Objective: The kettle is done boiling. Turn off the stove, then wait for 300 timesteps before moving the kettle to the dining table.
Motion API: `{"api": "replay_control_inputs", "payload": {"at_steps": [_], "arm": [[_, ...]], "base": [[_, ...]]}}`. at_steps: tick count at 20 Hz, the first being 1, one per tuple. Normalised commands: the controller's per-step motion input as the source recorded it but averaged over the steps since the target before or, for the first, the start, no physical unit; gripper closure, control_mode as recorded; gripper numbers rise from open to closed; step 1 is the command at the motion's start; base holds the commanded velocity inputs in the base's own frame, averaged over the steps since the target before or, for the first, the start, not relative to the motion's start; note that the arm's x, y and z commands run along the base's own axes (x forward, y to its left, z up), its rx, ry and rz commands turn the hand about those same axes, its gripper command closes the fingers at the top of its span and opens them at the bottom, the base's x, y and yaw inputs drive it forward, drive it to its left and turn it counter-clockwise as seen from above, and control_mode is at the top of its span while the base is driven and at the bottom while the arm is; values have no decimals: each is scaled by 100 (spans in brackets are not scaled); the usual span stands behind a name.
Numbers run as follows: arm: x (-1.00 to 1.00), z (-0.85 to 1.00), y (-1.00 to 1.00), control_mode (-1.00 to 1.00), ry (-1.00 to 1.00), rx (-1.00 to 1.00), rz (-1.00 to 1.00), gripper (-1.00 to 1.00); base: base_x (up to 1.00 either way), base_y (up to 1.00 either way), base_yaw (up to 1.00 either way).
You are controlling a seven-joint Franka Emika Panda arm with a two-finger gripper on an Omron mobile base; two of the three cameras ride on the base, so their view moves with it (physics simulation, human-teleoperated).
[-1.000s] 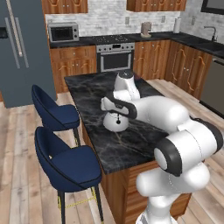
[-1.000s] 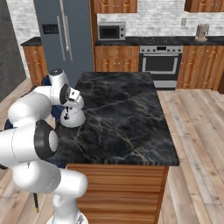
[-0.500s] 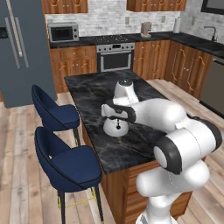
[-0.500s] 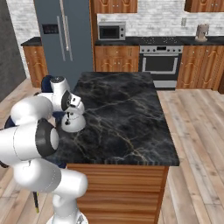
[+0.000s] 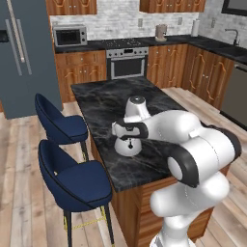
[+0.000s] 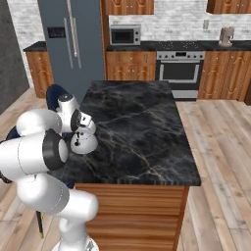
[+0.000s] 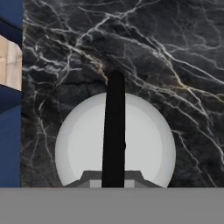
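At the left of the left base view, two navy blue upholstered bar stools (image 5: 72, 178) stand just beside the long island with a black white-veined marble top and brown wooden base (image 5: 108, 99), along its left edge. The small squat silvery-white domed kettle with a thin black arched handle (image 5: 127, 144) is held by the gripper in the air above the island's marble top near that left edge, roughly midway along the island's length and close to the nearer stool. In the right base view the kettle (image 6: 84, 142) appears at the island's (image 6: 142, 117) left edge. The white arm's two-finger gripper (image 5: 128, 131) is directly above the kettle, at its handle, with the dark hand spanning the handle's arch. In the hand view the kettle (image 7: 144, 144) appears from straight above as a pale disc against the marble (image 7: 166, 52), with the black handle running across its middle toward the camera; the jaws are clamped on the handle.

Beyond the island's far end, against the brick wall, stands the stove with a black glass cooktop and stainless front (image 5: 126, 60); the kettle is well apart from it. In the right base view the stove (image 6: 179, 63) lies past the island's far right corner.
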Motion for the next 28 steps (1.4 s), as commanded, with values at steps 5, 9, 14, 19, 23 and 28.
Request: {"api": "replay_control_inputs", "payload": {"at_steps": [5, 9, 14, 19, 23, 28], "arm": [[17, -23, 1, -100, 0, -2, 0, 100], [18, -27, 0, -100, 0, -2, 0, 100], [17, -26, 0, -100, 0, -1, 0, 100], [9, -27, 1, -100, 0, 0, 0, 100], [1, -23, 2, -100, 0, 0, 0, -100], [1, -24, 0, -100, 0, 1, 0, -100]], "base": [[0, 0, 0], [0, 0, 0], [0, 0, 0], [0, 0, 0], [0, 0, 0], [0, 0, 0]]}}
